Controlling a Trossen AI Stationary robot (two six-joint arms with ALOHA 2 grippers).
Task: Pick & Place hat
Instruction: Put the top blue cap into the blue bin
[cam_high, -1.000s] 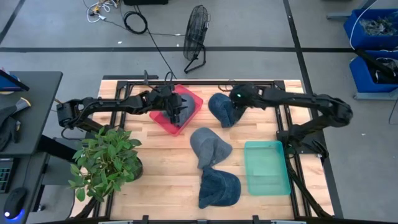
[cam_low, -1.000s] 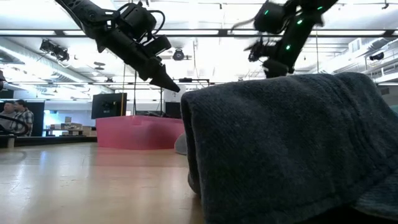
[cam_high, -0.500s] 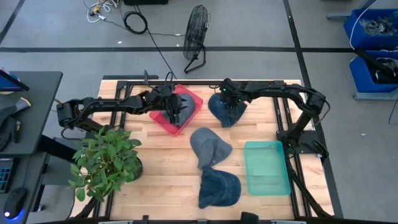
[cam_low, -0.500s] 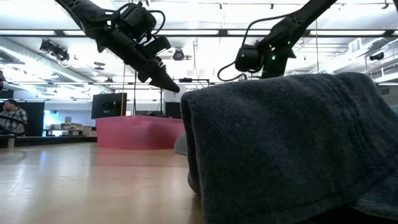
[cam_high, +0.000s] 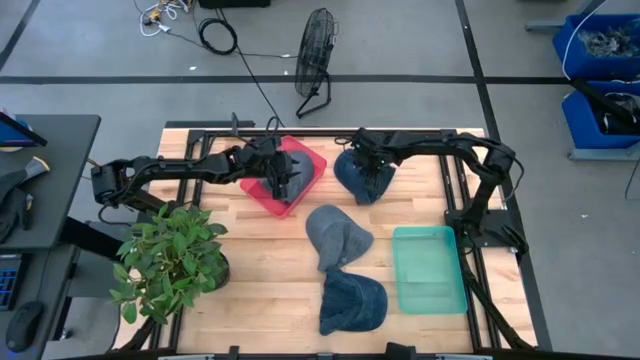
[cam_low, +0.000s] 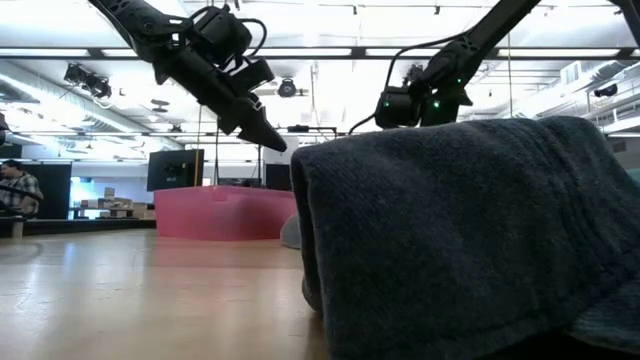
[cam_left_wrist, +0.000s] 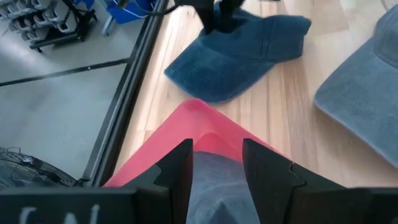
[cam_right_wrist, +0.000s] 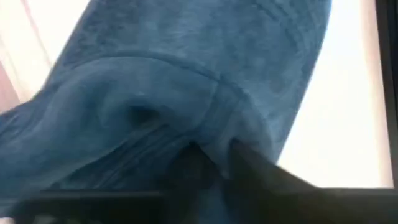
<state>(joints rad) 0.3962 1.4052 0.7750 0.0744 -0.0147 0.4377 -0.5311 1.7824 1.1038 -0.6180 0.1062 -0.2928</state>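
Note:
Three hats lie on the wooden table: a dark blue one at the far middle, a grey-blue one in the centre, and a dark blue one near the front, which fills the low view. My right gripper is closing on the far hat. My left gripper hangs open above the red bin, clear of its rim in the low view. A grey-blue hat lies in that bin below the fingers. My right gripper is closing on a raised fold of cloth on the top of the far dark blue hat between its two fingers. It comes at the hat from above, slanting in from the table's right. The hat still rests on the table.
A green bin stands at the right front of the table. A potted plant stands at the left front. The black frame rails run along the table's edges. A fan stands on the floor beyond the far edge.
My right gripper has swung toward the table's left and come down onto the far dark blue hat. The hat lies where it lay before.

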